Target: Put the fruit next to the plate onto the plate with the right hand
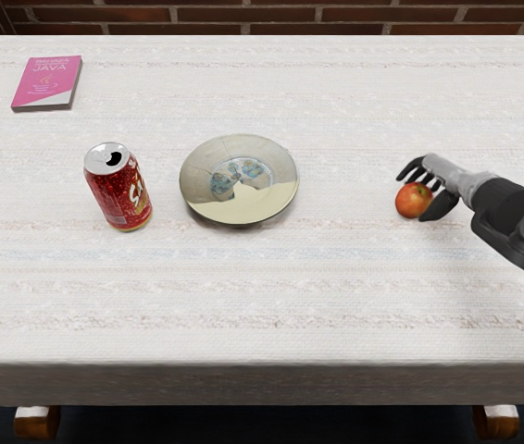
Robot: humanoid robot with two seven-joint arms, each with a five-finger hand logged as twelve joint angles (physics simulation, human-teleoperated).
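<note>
R hand at apple, plate well left — can, book beyond

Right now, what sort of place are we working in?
Likely a simulated home dining spot: a cloth-covered table by a brick wall, set with a ceramic plate, soda can and apple.

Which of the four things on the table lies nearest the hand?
The red-and-yellow apple, right beside the right hand. The plate, soda can and pink book all sit much farther away across the table.
</note>
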